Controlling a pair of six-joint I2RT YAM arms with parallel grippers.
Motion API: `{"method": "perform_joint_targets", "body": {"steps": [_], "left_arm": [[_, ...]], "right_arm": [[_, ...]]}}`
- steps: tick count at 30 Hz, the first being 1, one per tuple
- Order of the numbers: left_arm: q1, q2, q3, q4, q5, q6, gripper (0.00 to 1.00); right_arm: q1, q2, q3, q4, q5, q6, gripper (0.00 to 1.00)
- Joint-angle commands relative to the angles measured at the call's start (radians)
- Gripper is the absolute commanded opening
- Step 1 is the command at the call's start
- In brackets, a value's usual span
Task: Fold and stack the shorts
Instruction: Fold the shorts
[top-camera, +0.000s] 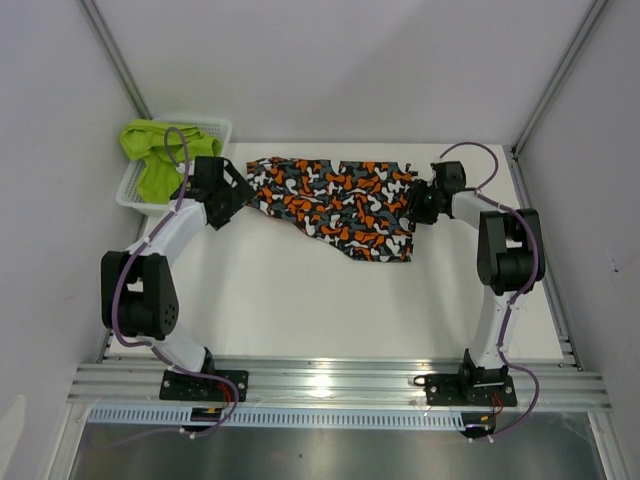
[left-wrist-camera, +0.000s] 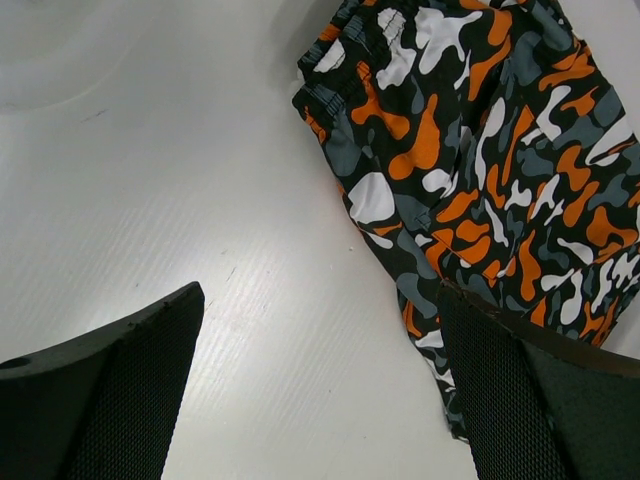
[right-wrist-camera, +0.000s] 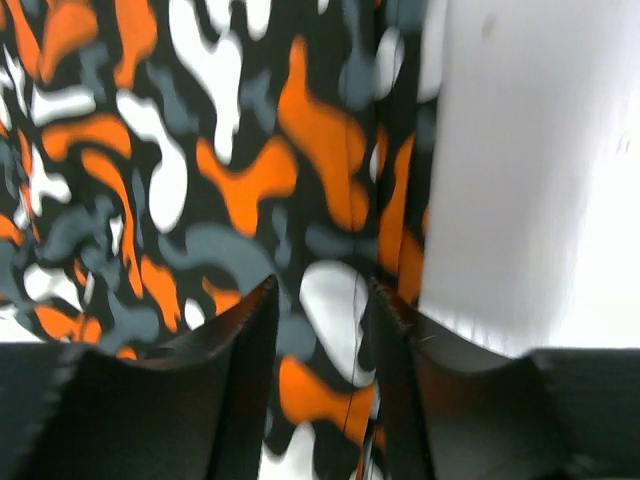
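The camouflage shorts (top-camera: 335, 205) lie spread across the far middle of the white table, orange, black, white and grey; they also fill much of the left wrist view (left-wrist-camera: 480, 150) and the right wrist view (right-wrist-camera: 200, 150). My left gripper (top-camera: 235, 195) hovers at their left end, wide open (left-wrist-camera: 320, 300), with bare table between its fingers and its right finger over the cloth's edge. My right gripper (top-camera: 415, 205) is at their right edge, its jaws narrowed but still apart (right-wrist-camera: 320, 290), with cloth lying between them. The lime green shorts (top-camera: 150, 150) sit bunched in the basket.
A white mesh basket (top-camera: 215, 128) stands at the far left corner, just behind the left arm. Grey walls and aluminium frame posts enclose the table. An aluminium rail (top-camera: 330, 380) carries both arm bases along the near edge.
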Motion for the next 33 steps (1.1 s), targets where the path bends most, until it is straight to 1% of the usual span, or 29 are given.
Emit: {"method": "perform_joint_targets", "body": {"steps": [1,2,4,5,7,8,9,11,12,13,15,16,19,22,23,29,33], "left_arm": [[-0.016,-0.046,-0.016,0.036,0.006,0.027,0.99],[-0.024,-0.049,-0.03,0.039,0.006,0.027,0.99],[-0.03,-0.061,-0.04,0.041,0.001,0.021,0.99],[-0.038,-0.072,-0.051,0.044,-0.001,0.019,0.99],[-0.042,-0.087,-0.077,0.047,-0.004,0.016,0.99],[-0.047,-0.107,-0.082,0.047,-0.005,0.015,0.99],[-0.05,-0.118,-0.091,0.047,-0.01,0.012,0.99],[-0.062,-0.157,-0.123,0.051,-0.027,0.007,0.99],[-0.067,-0.171,-0.132,0.054,-0.033,-0.002,0.99],[-0.075,-0.187,-0.16,0.057,-0.039,-0.008,0.99],[-0.093,-0.23,-0.201,0.071,-0.056,-0.026,0.99],[-0.101,-0.242,-0.211,0.082,-0.057,-0.028,0.99],[-0.127,-0.285,-0.249,0.08,-0.068,-0.034,0.99],[-0.145,-0.319,-0.275,0.074,-0.076,-0.027,0.99],[-0.151,-0.328,-0.286,0.07,-0.079,-0.024,0.99],[-0.179,-0.398,-0.353,0.083,-0.085,-0.027,0.99],[-0.194,-0.423,-0.379,0.084,-0.1,-0.03,0.99]], "right_arm": [[0.069,-0.146,-0.03,-0.026,0.102,-0.064,0.46],[0.111,-0.164,-0.028,-0.039,0.12,-0.09,0.48],[0.156,-0.196,-0.037,-0.072,0.172,-0.106,0.59],[0.202,-0.229,-0.054,-0.082,0.189,-0.109,0.65],[0.24,-0.268,-0.083,-0.087,0.25,-0.088,0.71],[0.254,-0.312,-0.117,-0.093,0.274,-0.066,0.73],[0.271,-0.338,-0.137,-0.101,0.316,0.008,0.75],[0.281,-0.424,-0.215,-0.089,0.327,0.095,0.77],[0.287,-0.455,-0.243,-0.081,0.355,0.177,0.77],[0.291,-0.487,-0.27,-0.076,0.376,0.222,0.8],[0.311,-0.574,-0.347,-0.064,0.431,0.313,0.99],[0.314,-0.598,-0.37,-0.063,0.445,0.403,0.99],[0.316,-0.653,-0.445,-0.058,0.475,0.555,0.99],[0.317,-0.656,-0.47,-0.087,0.501,0.639,0.99],[0.319,-0.653,-0.47,-0.119,0.51,0.7,1.0],[0.311,-0.604,-0.473,-0.19,0.527,0.888,0.98],[0.313,-0.596,-0.496,-0.179,0.548,0.965,0.97]]}}
